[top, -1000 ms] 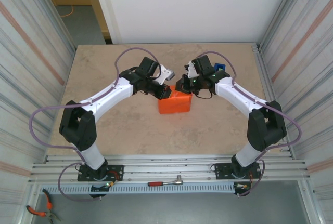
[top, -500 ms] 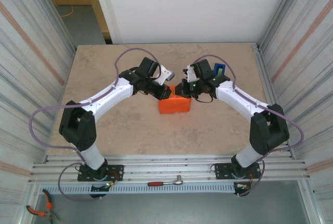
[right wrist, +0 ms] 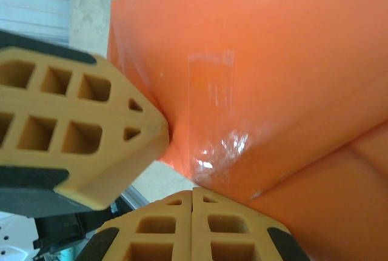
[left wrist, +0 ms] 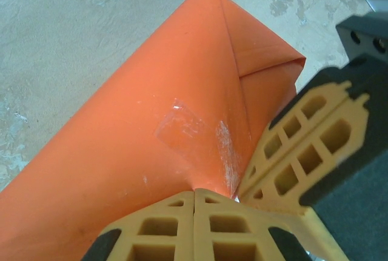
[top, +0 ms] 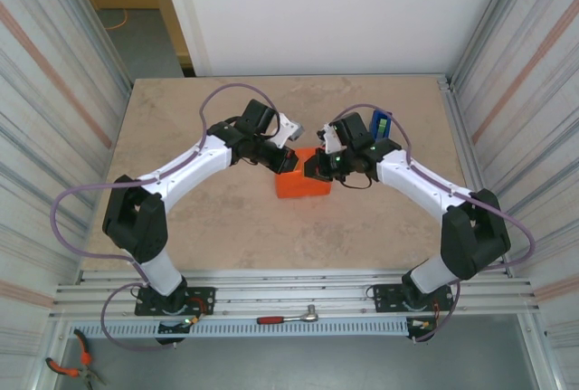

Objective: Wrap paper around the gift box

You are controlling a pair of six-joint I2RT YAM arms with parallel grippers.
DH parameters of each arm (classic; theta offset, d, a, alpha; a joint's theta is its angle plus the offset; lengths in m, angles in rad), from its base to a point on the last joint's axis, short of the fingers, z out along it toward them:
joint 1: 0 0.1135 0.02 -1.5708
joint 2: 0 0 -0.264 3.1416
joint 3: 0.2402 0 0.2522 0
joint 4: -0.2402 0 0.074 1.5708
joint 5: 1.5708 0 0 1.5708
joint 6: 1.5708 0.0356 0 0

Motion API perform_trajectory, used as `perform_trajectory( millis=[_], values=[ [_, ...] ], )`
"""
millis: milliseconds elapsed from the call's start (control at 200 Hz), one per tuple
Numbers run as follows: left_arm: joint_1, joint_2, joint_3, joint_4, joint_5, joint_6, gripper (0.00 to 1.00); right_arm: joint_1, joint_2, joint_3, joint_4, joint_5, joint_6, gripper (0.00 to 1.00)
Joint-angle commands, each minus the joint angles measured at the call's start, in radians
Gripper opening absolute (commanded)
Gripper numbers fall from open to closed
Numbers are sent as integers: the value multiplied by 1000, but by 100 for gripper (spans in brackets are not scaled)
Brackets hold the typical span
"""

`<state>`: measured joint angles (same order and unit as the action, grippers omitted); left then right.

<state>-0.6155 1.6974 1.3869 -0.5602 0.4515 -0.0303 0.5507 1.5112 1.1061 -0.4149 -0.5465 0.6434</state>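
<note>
The paper (top: 303, 186) is now a low bright orange parcel at the middle of the top view, resting on the bench (top: 226, 218). The gift box is hidden inside it, so its place can only be judged from the parcel's blocky shape.

The left hand (top: 289, 164) meets the parcel's upper left corner and the right hand (top: 314, 167) its upper right. Both are closed tight, with thin paper between the fingers, and their tips pinch the sheet where the folds meet.

The sheet looks smooth and slightly glossy. In the left wrist view a creased triangular flap (left wrist: 260, 49) sits at upper right, with a patch of clear tape (left wrist: 180, 123) near the middle.

The parcel is probably light and likely to slide if pushed from 1 side only. The paper is thin, will hold a crease and could tear at the point. The card beneath should be stiff, so press on the box edges and pinch the loose flap near its fold, not at its tip
</note>
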Motion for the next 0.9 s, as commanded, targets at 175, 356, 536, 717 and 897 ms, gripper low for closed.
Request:
perform_trajectory(
  millis=[175,356,536,717,897],
  values=[
    [-9,44,-45,-58,-38,10,0,25,-16,-47,-33,29,10,0],
    [-9,48,-42,-57,-35,10,0,31,-22,-81,60,79,68,0],
    [-9,43,-53,-53,-33,10,0,41,-32,-115,171,152,139,0],
    [-9,43,-54,-50,-32,9,0,42,7,-90,185,146,153,0],
    [-9,35,-59,-46,-31,6,0,41,1,-117,189,147,157,0]
  ],
)
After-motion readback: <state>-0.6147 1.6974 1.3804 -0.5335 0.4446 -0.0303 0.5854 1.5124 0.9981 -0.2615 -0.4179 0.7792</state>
